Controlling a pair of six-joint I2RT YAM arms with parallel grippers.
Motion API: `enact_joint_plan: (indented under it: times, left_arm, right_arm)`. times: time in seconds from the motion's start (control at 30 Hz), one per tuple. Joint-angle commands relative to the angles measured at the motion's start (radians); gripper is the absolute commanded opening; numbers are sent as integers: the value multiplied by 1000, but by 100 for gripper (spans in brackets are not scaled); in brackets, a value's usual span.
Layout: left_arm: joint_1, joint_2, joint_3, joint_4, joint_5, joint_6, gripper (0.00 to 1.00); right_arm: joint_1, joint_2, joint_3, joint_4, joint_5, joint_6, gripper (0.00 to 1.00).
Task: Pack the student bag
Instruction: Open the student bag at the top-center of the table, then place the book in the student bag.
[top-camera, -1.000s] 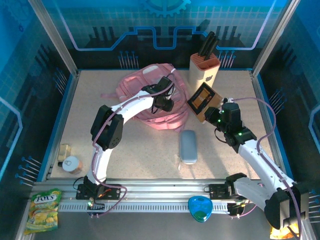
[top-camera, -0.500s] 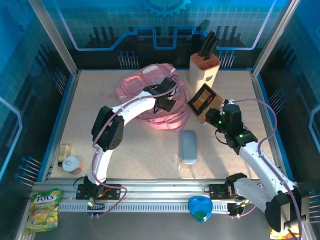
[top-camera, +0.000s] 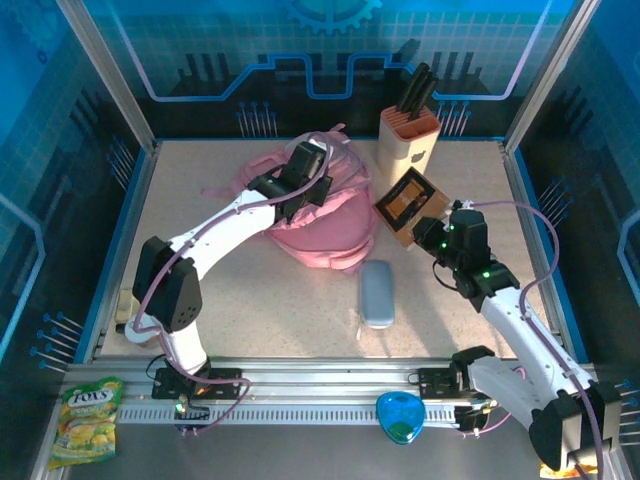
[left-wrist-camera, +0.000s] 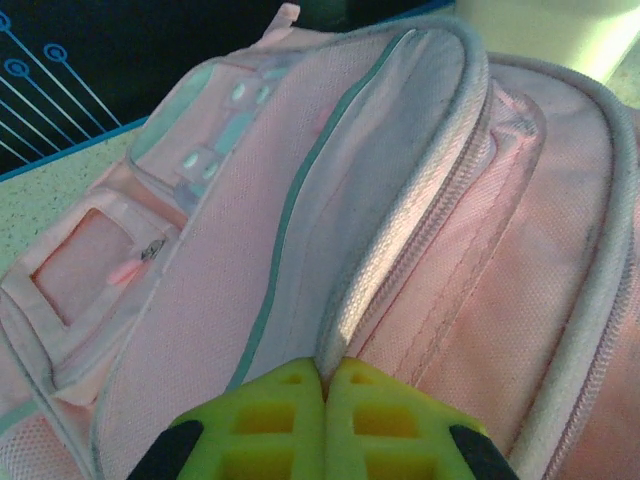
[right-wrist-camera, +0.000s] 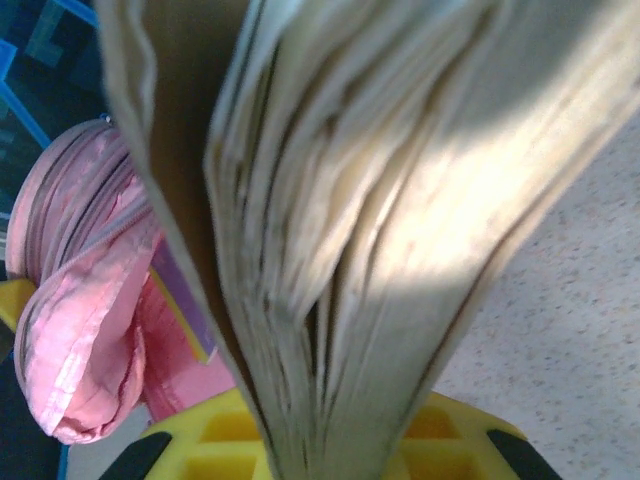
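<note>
1. Two arms are mine. The left one rises from its base at 7 o'clock, bends at the elbow and stretches its forearm towards 12 o'clock, ending on top of the student bag (top-camera: 325, 225).
2. My left gripper (left-wrist-camera: 325, 390) is pinched tight, pads together, on the piped zip edge of the bag's opening.
3. My right arm climbs from 5 o'clock towards 2 o'clock. My right gripper (right-wrist-camera: 330, 445) is narrow, clamped on the lower edge of a brown-covered book (top-camera: 405, 205), which stands tilted above the table with its pages fanning.
4. One student bag, pink, sits just past the table's centre towards 12 o'clock, its mouth gaping.
5. One book; one knife block (top-camera: 405, 145) with dark handles at 1 o'clock; one grey pencil case (top-camera: 377, 293) lying flat at 5 o'clock, apart from the bag.
6. One yellow sweets packet (top-camera: 85, 420) at 7 o'clock and one blue heart-shaped thing (top-camera: 400, 418) at 6 o'clock lie by the metal rail.
7. My table (top-camera: 250, 290) is speckled beige, framed in aluminium, with blue-lit patterned walls around it.
</note>
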Motion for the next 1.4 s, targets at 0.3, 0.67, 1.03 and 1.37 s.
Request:
enact_joint_plan:
  times: [0.3,0.67,1.03,1.37]
  left_arm:
    - [-4,-73,56,96,32,-31,0]
    - [-3,-96,48,86,34,-34,0]
    - [7,-123,33,78,33,-45,0]
    - [20,-123,18,76,44,-70,0]
  right_arm:
    - [122,245,9,456,-248,259,0]
    - [223,606,163,677,-173,377,0]
    - [289,1003,412,748,-102,469,1]
    - [302,1122,484,673,-152,503,38]
